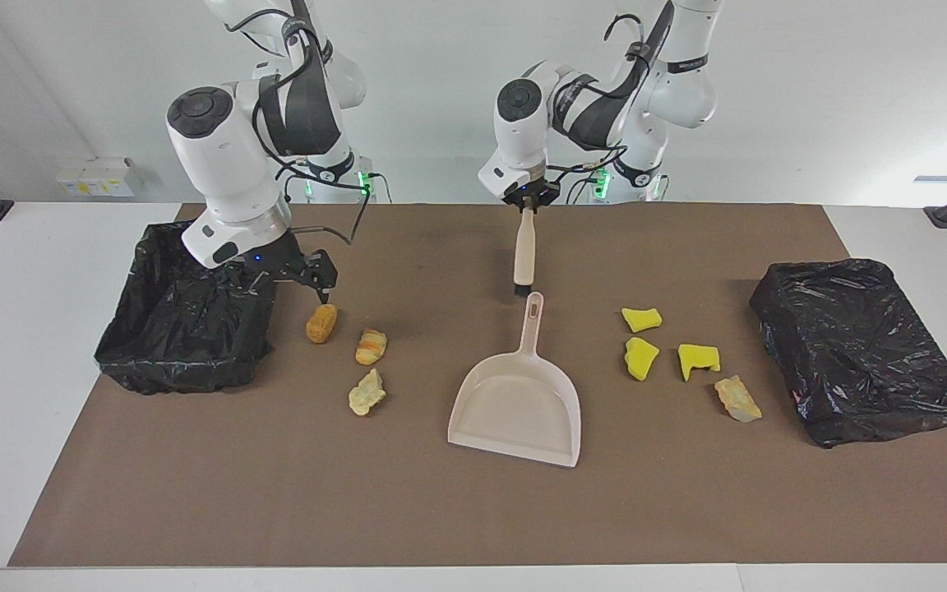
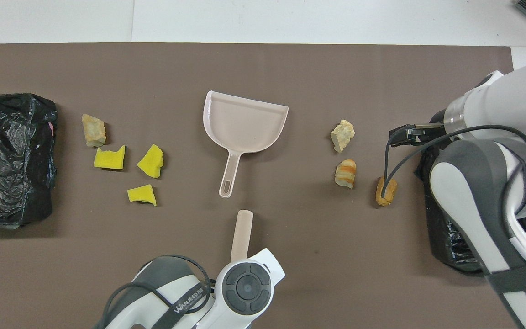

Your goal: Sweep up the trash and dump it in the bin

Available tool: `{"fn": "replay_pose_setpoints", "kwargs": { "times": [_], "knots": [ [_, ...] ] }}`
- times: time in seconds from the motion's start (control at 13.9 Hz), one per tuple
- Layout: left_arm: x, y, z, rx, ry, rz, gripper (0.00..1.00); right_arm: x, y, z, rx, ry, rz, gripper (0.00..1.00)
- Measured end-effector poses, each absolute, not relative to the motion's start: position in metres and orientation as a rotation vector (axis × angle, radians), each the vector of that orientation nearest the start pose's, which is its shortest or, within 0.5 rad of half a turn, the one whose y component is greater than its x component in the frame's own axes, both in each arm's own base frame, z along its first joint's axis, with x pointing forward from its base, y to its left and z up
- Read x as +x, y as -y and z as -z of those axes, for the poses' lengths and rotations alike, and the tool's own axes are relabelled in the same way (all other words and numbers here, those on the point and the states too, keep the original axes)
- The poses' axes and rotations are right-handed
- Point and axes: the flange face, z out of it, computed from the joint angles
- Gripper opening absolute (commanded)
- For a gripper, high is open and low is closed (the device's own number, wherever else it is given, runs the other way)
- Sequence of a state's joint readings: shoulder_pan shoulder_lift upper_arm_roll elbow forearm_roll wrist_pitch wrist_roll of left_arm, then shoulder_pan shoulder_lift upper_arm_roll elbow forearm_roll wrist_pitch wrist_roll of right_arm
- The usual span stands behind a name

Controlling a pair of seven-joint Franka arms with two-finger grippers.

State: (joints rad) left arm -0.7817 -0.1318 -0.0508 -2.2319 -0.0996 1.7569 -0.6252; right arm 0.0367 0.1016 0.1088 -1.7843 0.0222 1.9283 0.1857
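Brush (image 1: 523,261): slanted, handle clenched in the left gripper (image 1: 528,201), bristles at the table just nearer the robots than the dustpan (image 1: 519,403) handle.
Trash, yellow group (image 2: 126,164): four chunks at about 9 o'clock of the dustpan in the overhead view — toward the left arm's bin (image 2: 9,160).
Trash, orange group (image 2: 349,160): three chunks at 3 o'clock, beside the right arm's bin (image 1: 182,316).
Right gripper (image 1: 309,275): over that bin's edge — fingers spread, holding nothing.

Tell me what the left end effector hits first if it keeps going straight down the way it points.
The left end effector points down, gripping the brush at a slant. The bristles would meet the brown mat first, near the dustpan handle tip. Whether they already touch it is unclear.
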Motion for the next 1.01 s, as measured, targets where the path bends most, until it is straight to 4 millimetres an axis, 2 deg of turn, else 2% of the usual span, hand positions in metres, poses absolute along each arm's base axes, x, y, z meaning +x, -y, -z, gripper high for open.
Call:
{"fn": "replay_pose_setpoints", "kwargs": {
  "times": [0.07, 0.22, 0.43, 0.65, 0.79, 0.94, 1.01],
  "knots": [
    [0.307, 0.329, -0.417, -2.912, -0.225, -0.509, 0.00, 0.590, -0.104, -0.494, -3.098, -0.100, 0.063, 1.00],
    [0.320, 0.285, -0.444, -2.907, -0.213, -0.575, 0.00, 0.587, -0.154, -0.489, -3.085, -0.150, 0.109, 1.00],
    [0.363, 0.197, -0.477, -2.952, -0.151, -0.547, 0.00, 0.579, -0.230, -0.482, -3.064, -0.220, 0.154, 1.00],
    [0.410, 0.121, -0.490, -2.949, 0.013, -0.487, 0.00, 0.567, -0.303, -0.465, -3.057, -0.345, 0.185, 1.00],
    [0.451, 0.078, -0.498, -2.986, 0.064, -0.435, 0.00, 0.566, -0.349, -0.452, -3.042, -0.402, 0.241, 1.00],
    [0.493, 0.045, -0.503, -3.013, 0.108, -0.385, 0.00, 0.569, -0.386, -0.439, -3.029, -0.439, 0.312, 1.00],
    [0.513, 0.036, -0.500, -3.012, 0.106, -0.372, 0.00, 0.569, -0.405, -0.430, -3.038, -0.446, 0.347, 1.00]
  ]
}}
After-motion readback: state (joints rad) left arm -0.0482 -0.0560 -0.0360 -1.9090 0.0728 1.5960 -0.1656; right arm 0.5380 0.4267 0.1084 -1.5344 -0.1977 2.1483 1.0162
